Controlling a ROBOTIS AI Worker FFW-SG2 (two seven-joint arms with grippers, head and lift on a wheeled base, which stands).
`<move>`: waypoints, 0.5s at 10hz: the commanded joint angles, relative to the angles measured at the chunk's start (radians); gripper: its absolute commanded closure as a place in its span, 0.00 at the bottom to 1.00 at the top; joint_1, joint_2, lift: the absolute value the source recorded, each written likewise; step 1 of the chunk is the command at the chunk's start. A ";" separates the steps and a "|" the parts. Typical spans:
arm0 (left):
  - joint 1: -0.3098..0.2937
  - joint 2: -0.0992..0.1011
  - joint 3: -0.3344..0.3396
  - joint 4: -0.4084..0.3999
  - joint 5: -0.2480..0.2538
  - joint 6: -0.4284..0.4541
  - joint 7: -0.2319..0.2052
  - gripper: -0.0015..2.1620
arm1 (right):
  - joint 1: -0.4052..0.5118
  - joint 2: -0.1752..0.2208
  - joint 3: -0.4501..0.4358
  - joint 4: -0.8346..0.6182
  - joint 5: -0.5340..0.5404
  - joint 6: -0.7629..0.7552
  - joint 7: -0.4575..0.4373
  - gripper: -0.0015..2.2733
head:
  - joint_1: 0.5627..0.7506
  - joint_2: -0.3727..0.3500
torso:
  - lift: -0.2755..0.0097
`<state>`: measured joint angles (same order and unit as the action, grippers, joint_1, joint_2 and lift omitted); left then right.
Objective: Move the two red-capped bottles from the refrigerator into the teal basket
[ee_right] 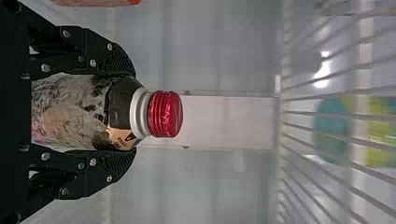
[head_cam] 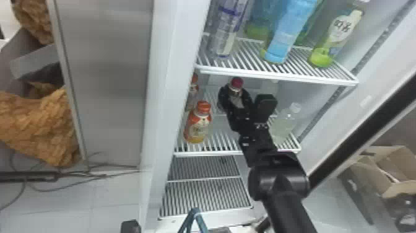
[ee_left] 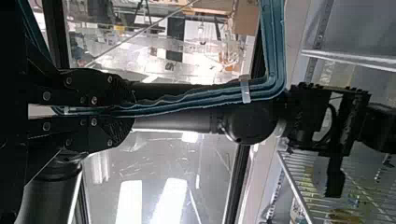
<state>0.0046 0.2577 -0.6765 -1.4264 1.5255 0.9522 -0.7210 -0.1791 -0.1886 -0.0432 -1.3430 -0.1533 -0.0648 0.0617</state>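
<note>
Flat black right fingers are clamped around a dark, patterned, red-capped bottle, its transfer left to be done. Between the left fingers, a teal plastic basket handle is pinched; whether another bottle is already basketed cannot be told.

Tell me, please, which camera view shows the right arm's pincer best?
The right wrist view, where the right pincer is close up, its fingers against both sides of a red-capped bottle. The head view shows it smaller, from above; the left wrist view shows it farther off, from the side.
</note>
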 commanded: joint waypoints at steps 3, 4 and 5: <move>0.003 0.000 0.002 -0.001 0.000 -0.002 0.000 0.50 | 0.174 0.000 -0.074 -0.285 -0.044 0.141 0.044 0.29 | 0.70 0.03 | 0.17; 0.003 0.000 0.002 0.002 0.000 -0.002 0.000 0.50 | 0.208 0.000 -0.098 -0.339 -0.048 0.190 0.060 0.29 | 0.70 0.03 | 0.17; 0.000 0.000 0.004 0.002 0.000 -0.002 0.000 0.50 | 0.250 0.000 -0.118 -0.401 -0.054 0.234 0.070 0.29 | 0.70 0.03 | 0.17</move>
<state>0.0065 0.2577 -0.6732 -1.4267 1.5256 0.9501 -0.7210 0.0454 -0.1886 -0.1484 -1.7056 -0.2040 0.1408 0.1306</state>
